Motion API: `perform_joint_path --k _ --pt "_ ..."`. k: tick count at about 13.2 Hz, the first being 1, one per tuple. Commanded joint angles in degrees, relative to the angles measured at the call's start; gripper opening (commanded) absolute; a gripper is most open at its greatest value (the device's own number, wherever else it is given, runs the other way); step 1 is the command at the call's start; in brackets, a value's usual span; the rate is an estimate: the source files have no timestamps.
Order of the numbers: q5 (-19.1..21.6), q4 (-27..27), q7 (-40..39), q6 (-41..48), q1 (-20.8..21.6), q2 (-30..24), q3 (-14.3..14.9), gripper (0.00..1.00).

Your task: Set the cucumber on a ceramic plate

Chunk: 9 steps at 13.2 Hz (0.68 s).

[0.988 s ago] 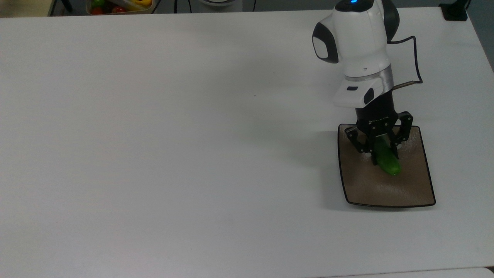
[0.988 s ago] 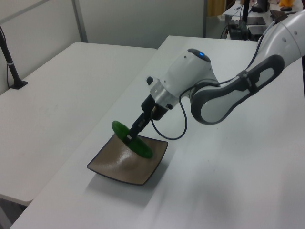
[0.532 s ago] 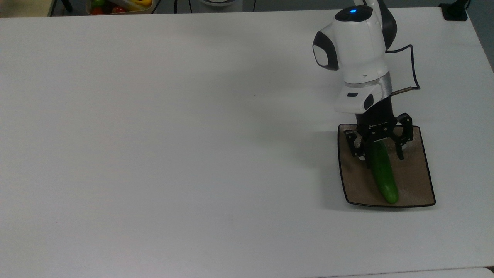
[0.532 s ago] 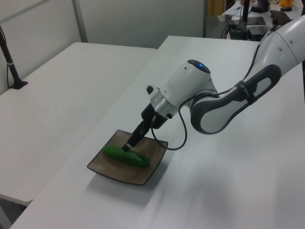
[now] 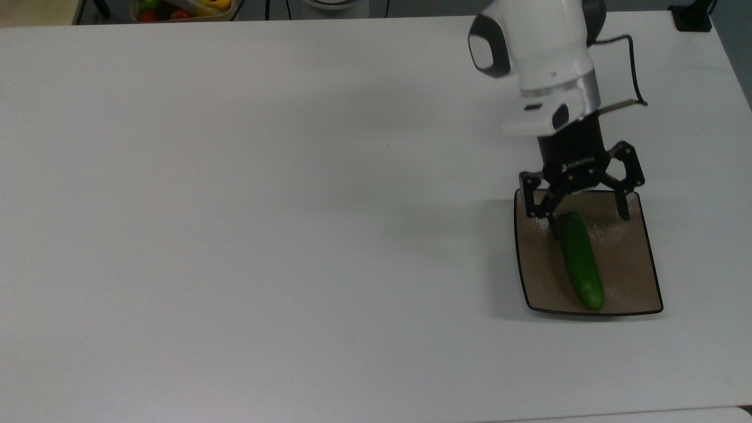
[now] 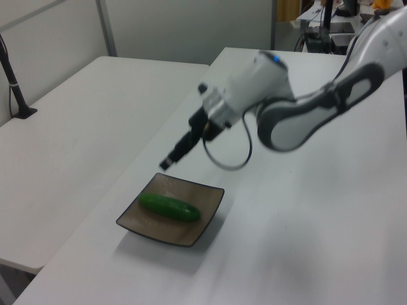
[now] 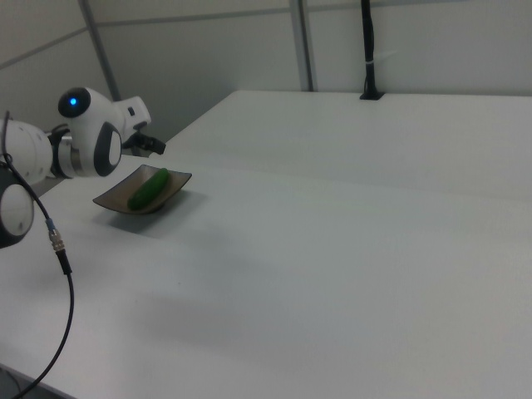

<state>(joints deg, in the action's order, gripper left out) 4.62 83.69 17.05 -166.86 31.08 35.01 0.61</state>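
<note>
Arm [image 5: 537, 35] cut off at top view's top; fingers [image 6: 166, 162] maybe blurred.

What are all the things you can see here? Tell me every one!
cucumber: one, dark green, lying flat on the plate, long way running up and down in the top view.
ceramic plate: one, square, brown with a dark rim, on the table near the top view's right edge.
table: one, white, under everything.
bin of colourful things: one, red, yellow and green inside, at the top view's upper left, past the table edge.
black cable: one, looping beside the arm.
robot arm: one, white and black, above the plate.
gripper: one, black, open, above the cucumber's upper end.
</note>
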Motion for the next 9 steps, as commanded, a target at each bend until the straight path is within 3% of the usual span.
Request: perform_joint_path --k 1,9 --pt "-1.28 10.18 1.23 16.92 -3.29 -16.52 0.27 1.0" --pt "-1.28 10.09 1.32 52.82 -12.35 -31.92 0.97 1.0"
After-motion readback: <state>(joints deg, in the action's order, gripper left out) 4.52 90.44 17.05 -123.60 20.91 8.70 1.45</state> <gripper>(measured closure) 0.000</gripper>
